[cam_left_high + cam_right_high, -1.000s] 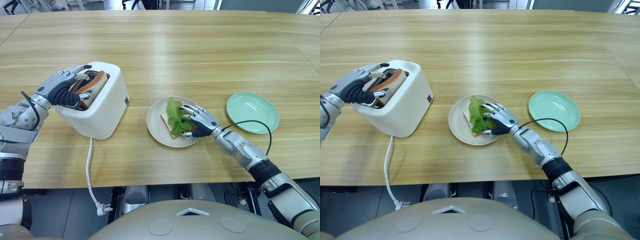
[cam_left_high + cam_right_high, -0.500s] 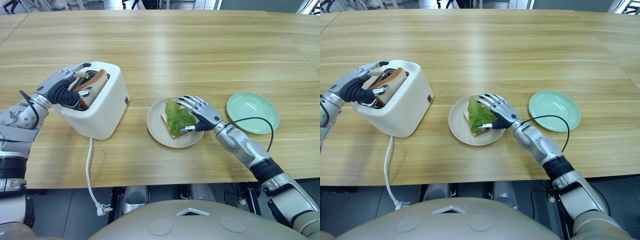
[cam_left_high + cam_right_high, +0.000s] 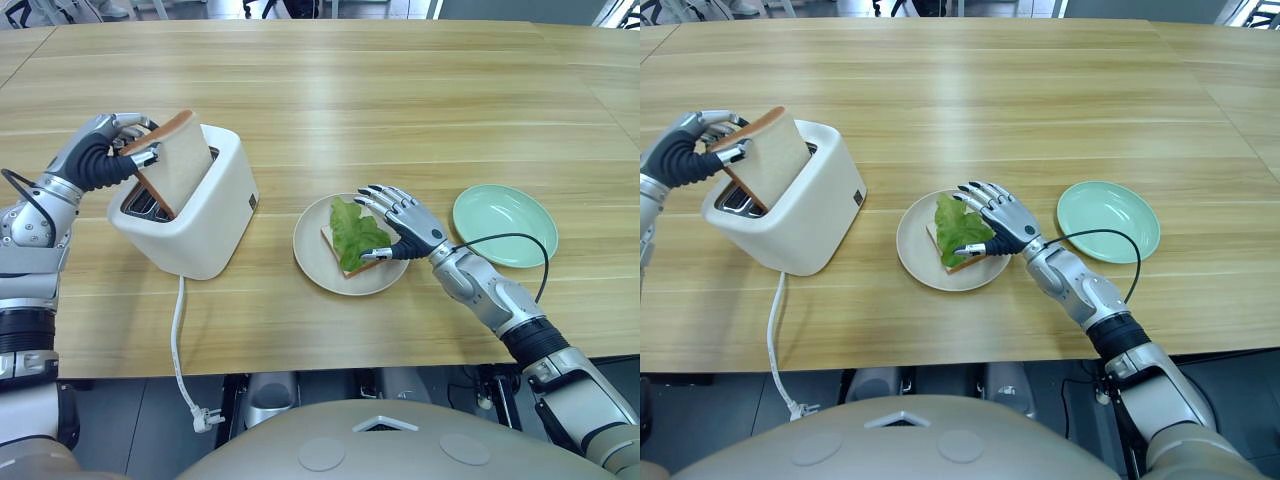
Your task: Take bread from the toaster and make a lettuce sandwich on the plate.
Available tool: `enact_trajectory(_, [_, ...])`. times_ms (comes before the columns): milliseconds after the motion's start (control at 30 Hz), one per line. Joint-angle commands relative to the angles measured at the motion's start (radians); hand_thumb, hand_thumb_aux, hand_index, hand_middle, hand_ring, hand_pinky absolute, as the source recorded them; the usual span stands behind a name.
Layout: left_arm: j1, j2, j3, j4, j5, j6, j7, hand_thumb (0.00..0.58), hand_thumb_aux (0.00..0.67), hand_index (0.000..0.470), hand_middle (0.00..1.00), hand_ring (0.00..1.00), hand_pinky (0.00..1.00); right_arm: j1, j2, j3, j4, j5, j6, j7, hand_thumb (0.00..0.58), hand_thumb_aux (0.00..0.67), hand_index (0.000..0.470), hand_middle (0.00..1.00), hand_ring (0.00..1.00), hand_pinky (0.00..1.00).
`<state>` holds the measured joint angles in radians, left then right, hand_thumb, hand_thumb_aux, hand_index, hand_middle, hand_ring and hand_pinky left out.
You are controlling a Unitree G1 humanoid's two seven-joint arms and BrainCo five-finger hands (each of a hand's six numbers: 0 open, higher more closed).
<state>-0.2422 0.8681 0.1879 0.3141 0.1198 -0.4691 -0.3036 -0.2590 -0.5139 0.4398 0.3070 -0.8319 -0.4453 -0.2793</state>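
Left eye view: my left hand [image 3: 100, 152] pinches the bread slice [image 3: 172, 160] by its crust over the toaster [image 3: 215, 215], near the tabletop's left edge. It looks light and crumbly, so I'd grip gently. Right eye view: right hand [image 3: 998, 222], fingers wide, at the lettuce [image 3: 950, 225] on the plate [image 3: 920, 265].

Pale green dish [image 3: 504, 223] on wooden table [image 3: 400, 100]

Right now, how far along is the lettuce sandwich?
Done: one bread slice lies on the plate with lettuce on top. In hand: the left hand grips a second slice, raised most of the way out of the toaster; the right hand hovers open at the lettuce's right edge. Left: carry that slice over and lay it on the lettuce.
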Motion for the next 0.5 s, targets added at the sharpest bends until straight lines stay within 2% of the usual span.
enact_trajectory(33, [-0.023, -0.018, 0.029, -0.013, -0.065, 0.013, -0.027, 0.58, 0.67, 0.46, 1.0, 1.0, 1.0, 0.007, 0.0, -0.007, -0.006, -0.003, -0.004, -0.001, 0.0, 0.0, 0.0, 0.0, 0.0, 0.0])
enact_trajectory(500, [-0.077, -0.051, 0.093, 0.094, -0.208, 0.051, -0.102, 0.58, 0.67, 0.46, 1.0, 1.0, 1.0, 0.007, -0.002, -0.014, -0.007, -0.005, -0.006, -0.007, 0.0, 0.0, 0.0, 0.0, 0.0, 0.0])
